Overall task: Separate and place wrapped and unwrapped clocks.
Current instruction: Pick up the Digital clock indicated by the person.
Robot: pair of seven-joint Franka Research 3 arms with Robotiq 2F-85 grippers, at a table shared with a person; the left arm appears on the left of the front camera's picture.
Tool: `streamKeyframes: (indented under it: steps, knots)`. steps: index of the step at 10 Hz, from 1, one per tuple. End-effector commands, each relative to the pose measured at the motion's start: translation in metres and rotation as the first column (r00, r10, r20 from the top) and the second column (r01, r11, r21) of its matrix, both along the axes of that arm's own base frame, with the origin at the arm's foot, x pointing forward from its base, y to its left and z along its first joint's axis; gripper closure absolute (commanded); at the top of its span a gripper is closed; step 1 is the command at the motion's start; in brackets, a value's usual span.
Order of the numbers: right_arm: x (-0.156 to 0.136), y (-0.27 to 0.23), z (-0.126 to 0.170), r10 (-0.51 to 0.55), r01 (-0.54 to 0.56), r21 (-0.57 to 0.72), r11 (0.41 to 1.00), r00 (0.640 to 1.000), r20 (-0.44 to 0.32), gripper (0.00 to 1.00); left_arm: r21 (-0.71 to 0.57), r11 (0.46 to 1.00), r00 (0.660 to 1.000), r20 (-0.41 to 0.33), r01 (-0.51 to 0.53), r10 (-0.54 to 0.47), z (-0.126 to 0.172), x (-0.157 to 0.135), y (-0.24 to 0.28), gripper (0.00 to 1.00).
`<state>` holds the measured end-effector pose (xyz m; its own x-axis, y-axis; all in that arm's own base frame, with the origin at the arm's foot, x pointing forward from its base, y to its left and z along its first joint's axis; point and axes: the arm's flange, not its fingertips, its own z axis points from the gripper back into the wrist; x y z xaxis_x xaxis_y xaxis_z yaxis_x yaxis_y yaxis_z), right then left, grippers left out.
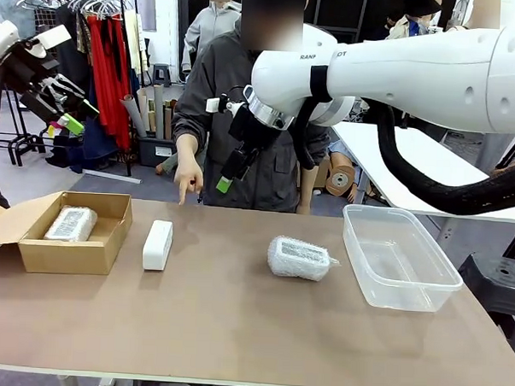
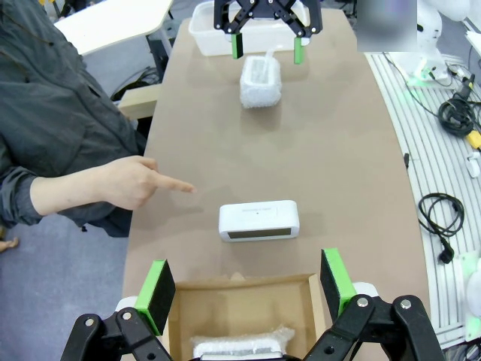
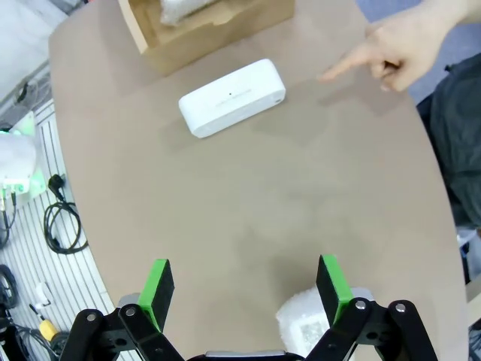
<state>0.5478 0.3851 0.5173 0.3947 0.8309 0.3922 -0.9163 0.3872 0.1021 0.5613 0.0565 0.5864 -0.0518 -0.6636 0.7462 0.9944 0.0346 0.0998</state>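
Observation:
One wrapped clock (image 1: 71,223) lies inside the brown cardboard box (image 1: 33,252) at the table's left. A bare white clock (image 1: 158,244) sits just right of the box. The other wrapped clock (image 1: 299,257) lies mid-table, left of the clear tub (image 1: 400,259). My right gripper (image 1: 226,181) hangs open high above the table, over the wrapped clock (image 3: 308,323), with nothing between its pads. My left gripper (image 1: 77,117) is raised at the far left, open and empty, above the box (image 2: 248,316) and the white clock (image 2: 258,220).
A person stands at the far edge, one hand (image 1: 188,177) pointing down at the table near the white clock. The tub is empty. Bare tabletop lies along the near edge. Cables lie on the ribbed surface beside the table (image 2: 436,218).

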Motion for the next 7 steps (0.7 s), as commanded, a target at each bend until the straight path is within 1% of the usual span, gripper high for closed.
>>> streamKeyframes:
  steps: [1,4,5,6,7]
  knots:
    - [-0.002,0.0,0.001,-0.014,0.014,-0.007,1.0,1.0,-0.005,0.0,-0.001,1.0,1.0,0.012,0.012,-0.012,0.001,-0.002,0.001,0.0]
    - [0.0,0.0,0.0,0.0,0.0,0.0,1.0,1.0,0.0,0.0,-0.001,1.0,1.0,0.012,0.012,-0.012,0.001,-0.002,0.001,0.0]
    - [-0.003,0.024,-0.002,-0.062,0.063,0.021,0.998,0.996,-0.057,0.0,-0.001,1.0,1.0,0.012,0.012,-0.012,0.001,-0.002,0.001,0.0]
    - [-0.011,0.057,0.002,-0.1,0.102,0.02,0.995,0.991,-0.084,0.0,-0.001,1.0,1.0,0.012,0.012,-0.012,0.001,-0.002,0.001,0.0]
    - [-0.016,0.082,0.006,-0.102,0.103,0.002,0.995,0.991,-0.089,0.0,-0.001,1.0,1.0,0.012,0.012,-0.012,0.001,-0.002,0.001,0.0]
